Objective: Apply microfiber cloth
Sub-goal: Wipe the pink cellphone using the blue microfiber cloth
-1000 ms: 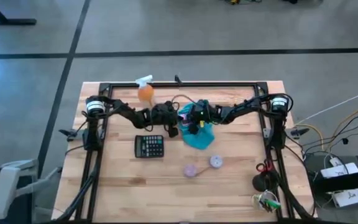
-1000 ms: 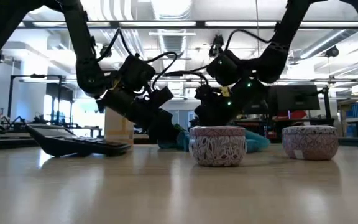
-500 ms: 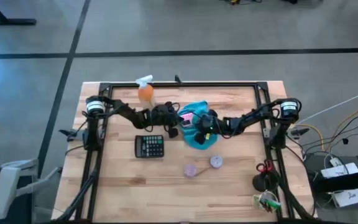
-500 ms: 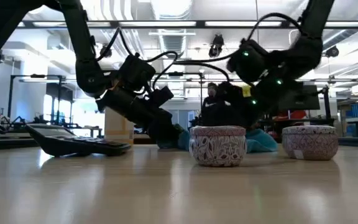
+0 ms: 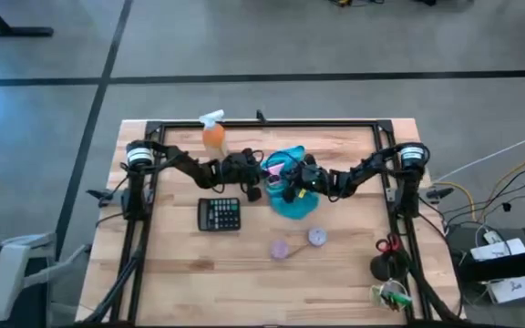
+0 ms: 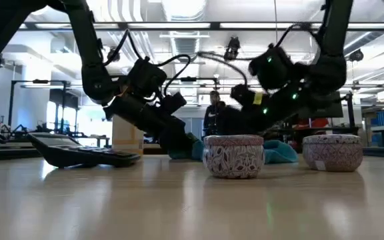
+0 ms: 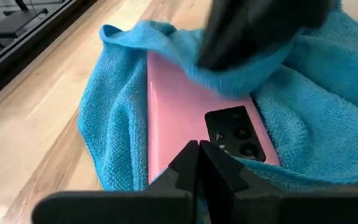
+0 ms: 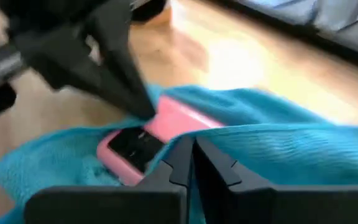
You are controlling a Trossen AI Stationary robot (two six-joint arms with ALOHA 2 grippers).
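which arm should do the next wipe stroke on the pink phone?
Probably right. The right gripper is shut on the microfiber cloth, a fold draped over the pink phone. The left gripper, shut, pins the phone's edge, likely steadying it.

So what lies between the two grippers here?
In the high view, a pink phone on the blue cloth lies between the left gripper and right gripper.

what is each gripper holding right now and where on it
The right gripper pinches a fold of the cloth draped over the pink phone. The left gripper presses shut on the phone's edge.
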